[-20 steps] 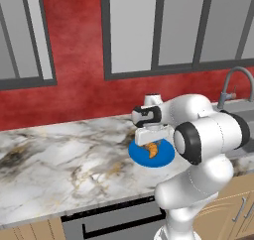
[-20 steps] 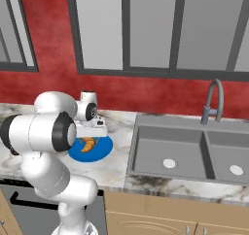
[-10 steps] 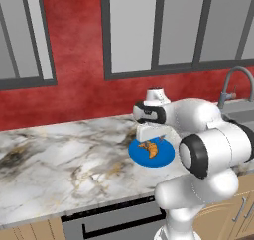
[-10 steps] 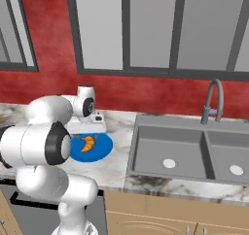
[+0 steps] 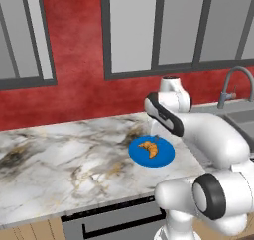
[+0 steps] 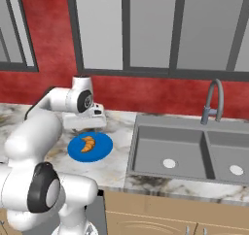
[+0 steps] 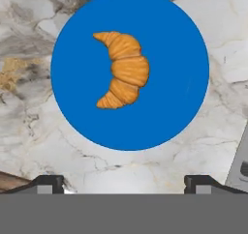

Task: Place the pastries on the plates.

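1. I see the croissant lying on the blue plate; in the hand view it sits a little off the plate's middle, fully inside the rim.
2. The gripper is above the plate and looks down on it. Its two fingertips stand wide apart at the bottom of the hand view, so the claw is spread and holds nothing.
3. The croissant is apart from the claw. In the hand view it lies beyond the tips, and no fingertip touches it or the plate.
4. In the left base view the blue plate rests on the marble counter, with the croissant on it, below the arm's hand.
5. In the right base view the plate with the croissant lies just left of the sink, near the counter's front part, and the gripper hangs just above it.
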